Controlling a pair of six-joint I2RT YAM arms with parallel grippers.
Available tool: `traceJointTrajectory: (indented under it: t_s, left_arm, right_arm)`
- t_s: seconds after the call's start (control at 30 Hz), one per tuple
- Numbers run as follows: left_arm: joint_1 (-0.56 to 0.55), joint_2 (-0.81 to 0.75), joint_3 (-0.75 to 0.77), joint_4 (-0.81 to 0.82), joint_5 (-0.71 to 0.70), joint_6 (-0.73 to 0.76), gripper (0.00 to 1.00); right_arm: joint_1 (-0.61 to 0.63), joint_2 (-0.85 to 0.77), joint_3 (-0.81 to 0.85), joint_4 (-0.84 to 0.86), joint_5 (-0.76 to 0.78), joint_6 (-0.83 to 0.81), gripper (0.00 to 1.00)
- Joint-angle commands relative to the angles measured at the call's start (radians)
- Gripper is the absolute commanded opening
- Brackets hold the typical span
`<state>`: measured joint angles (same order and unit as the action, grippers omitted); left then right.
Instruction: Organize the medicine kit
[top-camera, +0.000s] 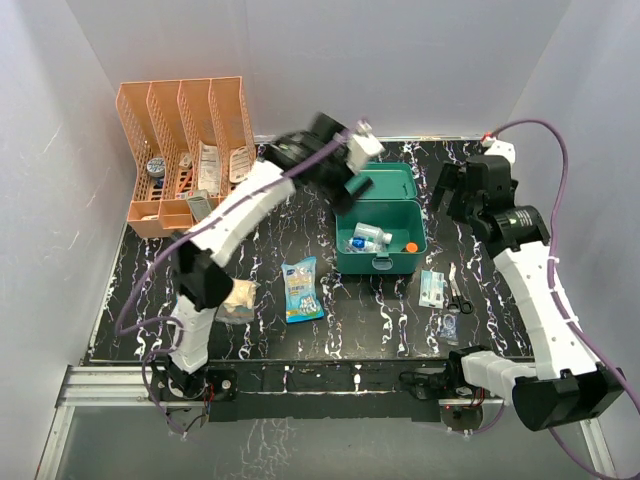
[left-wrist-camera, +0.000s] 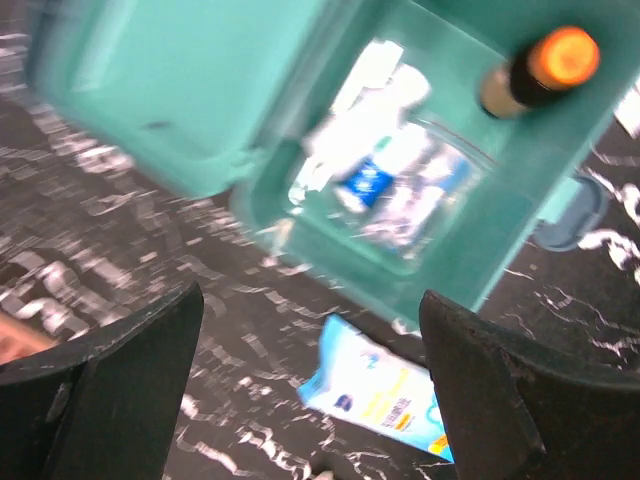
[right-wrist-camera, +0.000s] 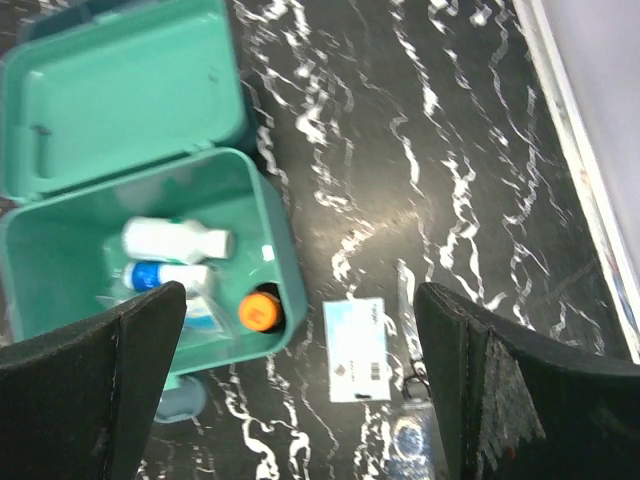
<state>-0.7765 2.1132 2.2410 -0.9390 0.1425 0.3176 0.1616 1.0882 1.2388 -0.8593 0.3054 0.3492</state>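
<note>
Two white robot arms reach over a black, white-veined marble-patterned bench (top-camera: 300, 335). The medicine kit (top-camera: 355, 262), a teal-green rectangular plastic box with rounded corners, sits near the middle of the bench with its hinged lid thrown open toward the back. Inside lie white bottles, one with a blue label, and a small brown bottle with an orange cap (top-camera: 410, 246) in the front right corner.

The left end effector (top-camera: 358, 160) hangs above the open lid, fingers spread wide and holding nothing. The right end effector (top-camera: 455, 190) hovers just right of the kit, also spread wide and empty.

A blue-and-white flat packet (top-camera: 300, 290) lies on the bench to the kit's front left. A small white card packet (top-camera: 433, 288) and scissors (top-camera: 457, 293) lie to its front right. An orange slotted plastic file rack (top-camera: 190, 120) stands at the back left corner.
</note>
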Motion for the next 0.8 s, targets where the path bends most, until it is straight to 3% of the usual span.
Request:
traceJointTrajectory:
  t_s: [0.0,0.13,0.27,0.43,0.6,0.77]
  left_arm:
    - [0.213,-0.255,-0.020,0.062,-0.081,-0.130,0.89]
    - [0.368,-0.380,-0.146,0.093,-0.107,-0.145,0.92]
    - [0.514,-0.477,-0.285,0.106,-0.104,-0.179,0.92]
    - [0.720,-0.488,-0.342,0.042,0.009,-0.278,0.92]
    - [0.843,-0.421,-0.316,-0.083,0.143,-0.311,0.92]
    - [0.855,-0.410,-0.326,-0.107,0.134,-0.327,0.92]
  right_arm:
    - [0.067,0.060,0.152,-0.030,-0.059,0.020,0.98]
    - [0.268,0.165,0.267,-0.037,0.053,0.081,0.98]
    - [0.496,0.376,0.449,-0.077,0.176,0.133,0.98]
    - [0.701,0.606,0.632,-0.153,0.264,0.137,0.98]
    - [0.802,0.645,0.573,-0.121,0.263,0.137,0.98]
    - [0.830,0.638,0.422,-0.096,0.207,0.137,0.98]
